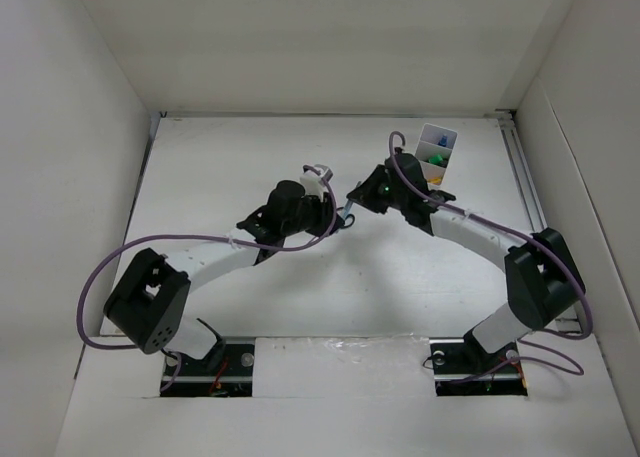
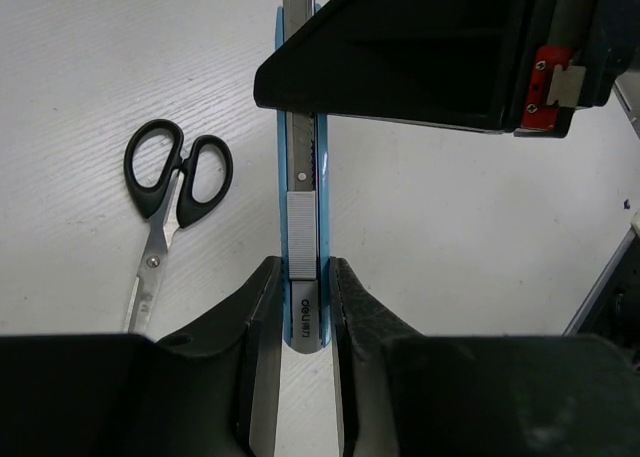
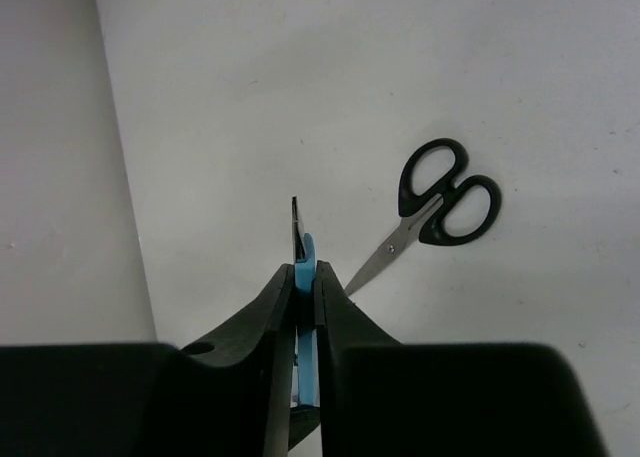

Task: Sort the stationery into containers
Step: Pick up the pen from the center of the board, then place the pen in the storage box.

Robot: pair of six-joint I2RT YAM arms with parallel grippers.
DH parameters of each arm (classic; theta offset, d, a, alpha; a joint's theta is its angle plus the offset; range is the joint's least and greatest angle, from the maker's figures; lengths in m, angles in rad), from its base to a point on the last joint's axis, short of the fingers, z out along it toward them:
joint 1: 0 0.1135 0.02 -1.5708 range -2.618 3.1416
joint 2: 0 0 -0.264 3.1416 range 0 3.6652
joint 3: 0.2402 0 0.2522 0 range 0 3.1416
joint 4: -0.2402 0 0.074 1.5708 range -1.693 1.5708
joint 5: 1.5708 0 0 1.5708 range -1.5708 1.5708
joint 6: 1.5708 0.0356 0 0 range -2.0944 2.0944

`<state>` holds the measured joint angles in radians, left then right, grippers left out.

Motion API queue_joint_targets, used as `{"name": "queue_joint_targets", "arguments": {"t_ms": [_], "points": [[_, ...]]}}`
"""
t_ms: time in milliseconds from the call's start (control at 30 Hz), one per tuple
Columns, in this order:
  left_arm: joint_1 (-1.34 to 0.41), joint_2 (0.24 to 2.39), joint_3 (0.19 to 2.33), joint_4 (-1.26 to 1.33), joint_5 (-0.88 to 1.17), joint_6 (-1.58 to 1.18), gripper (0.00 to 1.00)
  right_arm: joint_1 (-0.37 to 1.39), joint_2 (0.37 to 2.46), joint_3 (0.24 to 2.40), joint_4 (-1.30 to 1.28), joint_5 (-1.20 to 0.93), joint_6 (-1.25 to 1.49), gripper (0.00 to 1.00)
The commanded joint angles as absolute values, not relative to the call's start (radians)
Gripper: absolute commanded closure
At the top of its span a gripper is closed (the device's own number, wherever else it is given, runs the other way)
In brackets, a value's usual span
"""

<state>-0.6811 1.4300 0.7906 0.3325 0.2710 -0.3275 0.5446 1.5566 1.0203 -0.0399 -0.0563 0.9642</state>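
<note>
A blue cutter (image 2: 303, 237) with a grey slider and steel blade hangs above the table, held from both ends. My left gripper (image 2: 303, 269) is shut on its rounded butt end. My right gripper (image 3: 305, 272) is shut on its blade end, the blade tip (image 3: 296, 227) poking out past the fingers. In the top view the two grippers meet at mid-table, left (image 1: 335, 217) and right (image 1: 356, 197). Black-handled scissors (image 2: 175, 182) lie closed on the table below, and they also show in the right wrist view (image 3: 440, 197). The pens are out of view.
A white compartment container (image 1: 436, 149) stands at the back right, with blue, green and yellow items in it. White walls enclose the table on the left, back and right. The right arm's black body (image 2: 420, 47) fills the top of the left wrist view.
</note>
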Motion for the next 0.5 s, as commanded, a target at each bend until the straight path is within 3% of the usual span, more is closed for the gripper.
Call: {"name": "queue_joint_targets", "arguments": {"t_ms": [0, 67, 133, 167, 200, 333, 467], "points": [[-0.683, 1.384, 0.785, 0.397, 0.299, -0.334, 1.00, 0.549, 1.563, 1.066, 0.009, -0.037, 0.956, 0.87], [-0.683, 1.384, 0.785, 0.407, 0.299, -0.334, 1.00, 0.540, 1.563, 1.066, 0.009, -0.026, 0.956, 0.99], [-0.683, 1.384, 0.776, 0.407, 0.278, -0.334, 0.90, 0.540, 1.552, 1.066, 0.018, -0.026, 0.965, 1.00], [-0.683, 1.384, 0.776, 0.407, 0.278, -0.334, 0.82, 0.540, 1.539, 1.057, 0.018, -0.026, 0.965, 1.00], [-0.683, 1.384, 0.776, 0.407, 0.266, -0.334, 0.62, 0.540, 1.539, 1.057, 0.018, -0.011, 0.965, 1.00], [-0.683, 1.362, 0.756, 0.426, 0.236, -0.334, 0.31, 0.508, 1.506, 1.057, 0.018, 0.076, 0.965, 1.00], [-0.683, 1.344, 0.747, 0.426, 0.209, -0.334, 0.28, 0.408, 1.474, 1.066, -0.006, 0.174, 0.988, 1.00]]}}
